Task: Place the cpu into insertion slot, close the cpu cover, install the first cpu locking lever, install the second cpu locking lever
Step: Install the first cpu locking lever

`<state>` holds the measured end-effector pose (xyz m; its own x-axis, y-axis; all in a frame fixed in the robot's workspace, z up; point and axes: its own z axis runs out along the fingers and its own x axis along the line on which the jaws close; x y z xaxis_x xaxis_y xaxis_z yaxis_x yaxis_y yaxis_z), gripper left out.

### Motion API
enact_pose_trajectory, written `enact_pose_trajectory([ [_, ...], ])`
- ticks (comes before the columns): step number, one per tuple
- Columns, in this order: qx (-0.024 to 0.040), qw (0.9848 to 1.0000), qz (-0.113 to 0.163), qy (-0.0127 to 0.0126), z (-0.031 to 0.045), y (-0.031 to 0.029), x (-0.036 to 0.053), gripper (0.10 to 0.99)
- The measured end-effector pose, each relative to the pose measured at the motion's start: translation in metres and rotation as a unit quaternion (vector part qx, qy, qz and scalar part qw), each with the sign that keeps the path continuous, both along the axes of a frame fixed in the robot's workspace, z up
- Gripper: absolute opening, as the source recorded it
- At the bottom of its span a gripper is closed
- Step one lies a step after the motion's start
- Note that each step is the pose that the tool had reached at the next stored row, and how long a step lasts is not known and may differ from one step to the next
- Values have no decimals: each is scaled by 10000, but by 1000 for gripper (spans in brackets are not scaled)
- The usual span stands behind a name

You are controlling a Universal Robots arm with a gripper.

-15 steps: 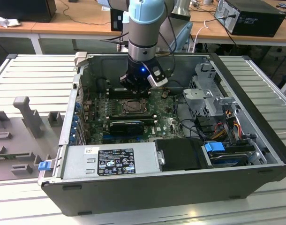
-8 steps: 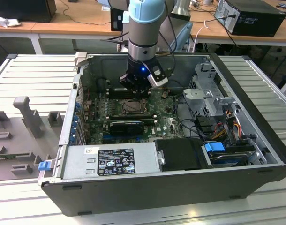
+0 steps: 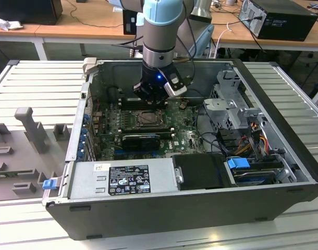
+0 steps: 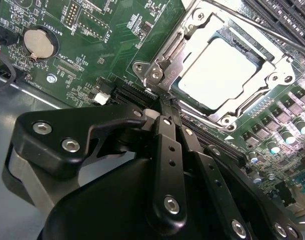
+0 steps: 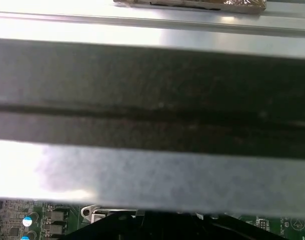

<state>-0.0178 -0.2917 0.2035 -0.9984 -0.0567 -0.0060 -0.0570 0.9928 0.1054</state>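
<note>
Fingers of my claw are pressed together, holding nothing, with their tips at the near corner of the insertion slot. Ahead of them the cpu lies flat in that socket and the cpu cover is shut down around it, its cut-out framing the pale top. A thin lever rod runs along the far side of the socket; whether it is latched I cannot tell. In the exterior view my claw hangs just behind the socket inside the computer case.

Coin cell on green motherboard
</note>
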Motion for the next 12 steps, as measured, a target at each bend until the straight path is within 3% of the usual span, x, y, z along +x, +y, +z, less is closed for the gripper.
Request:
enact_pose_trajectory([
  [4, -57, 10000, 1, 1, -8, 0, 1, 106],
  [7, -57, 10000, 0, 2, -27, 0, 7, 106],
  [12, 47, 10000, 0, -1, -28, 1, 13, 106],
])
